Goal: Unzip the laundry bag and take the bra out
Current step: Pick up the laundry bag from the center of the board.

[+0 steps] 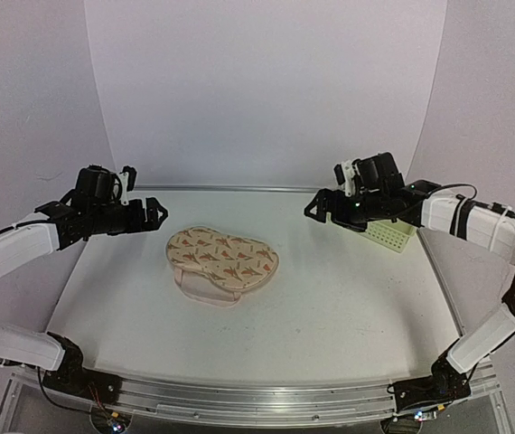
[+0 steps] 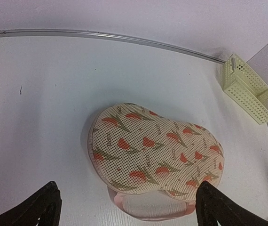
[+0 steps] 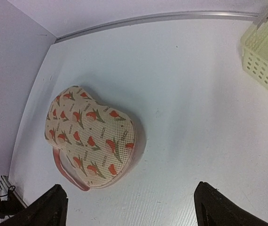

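On the white table, the laundry bag lies flat mid-surface, seemingly zipped shut (pink loop toward the near edge), so unzipping is not begun. To either side the left gripper and right gripper hover, jaws spread wide, holding nothing; the bra is unseen, presumably inside.

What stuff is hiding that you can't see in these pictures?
- Bra: not seen in any view; if it's inside, the bag covers it.
- Zip pull: too small to find on the bag's rim in any view.
- Basket: cut off by the right wrist view's edge; in the top view the right arm hides part.
- Basket's inside: too small to tell in the left wrist view.
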